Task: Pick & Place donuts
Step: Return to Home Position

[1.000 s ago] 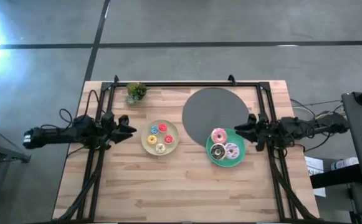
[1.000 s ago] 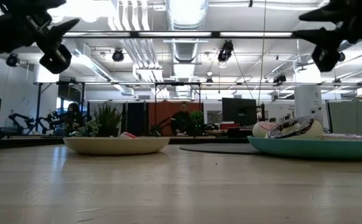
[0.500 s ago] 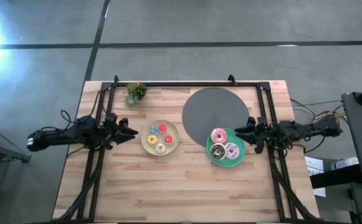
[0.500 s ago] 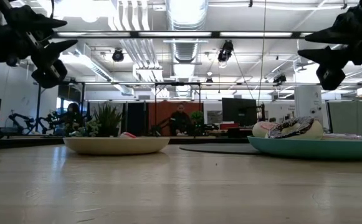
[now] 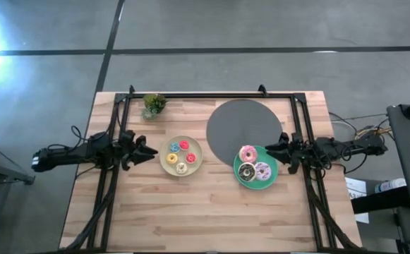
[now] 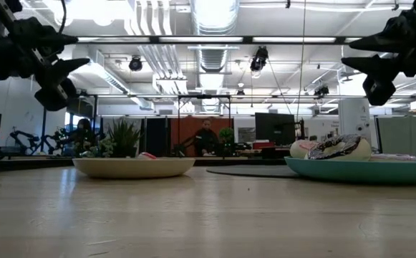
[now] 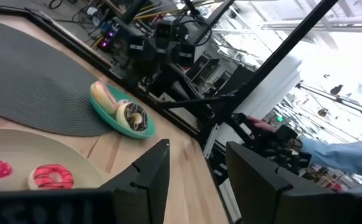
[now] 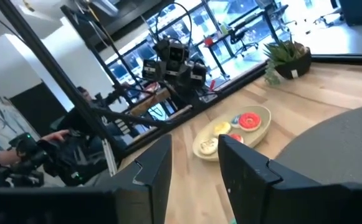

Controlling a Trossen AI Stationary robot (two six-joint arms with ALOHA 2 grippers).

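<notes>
The mini donuts [image 5: 183, 145] on the cream plate [image 5: 168, 168] and the big donuts [image 5: 247, 153] on the teal plate [image 5: 257, 186], nearer the desk's right edge, look light and stiff, best pinched across one ring side; the left end effector [image 5: 148, 150] and right end effector [image 5: 269, 150] are spread, empty.

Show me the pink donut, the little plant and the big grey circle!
pink donut [image 5: 247, 153]: high view, on its pink icing.
little plant [image 5: 154, 104]: high view, on its green leaves.
grey circle [image 5: 241, 123]: high view, on its bare middle.

Two matte-black jointed arms [image 5: 63, 155], looped black cables [image 5: 74, 130], a blunt two-pronged tool [image 5: 150, 150] on each.
</notes>
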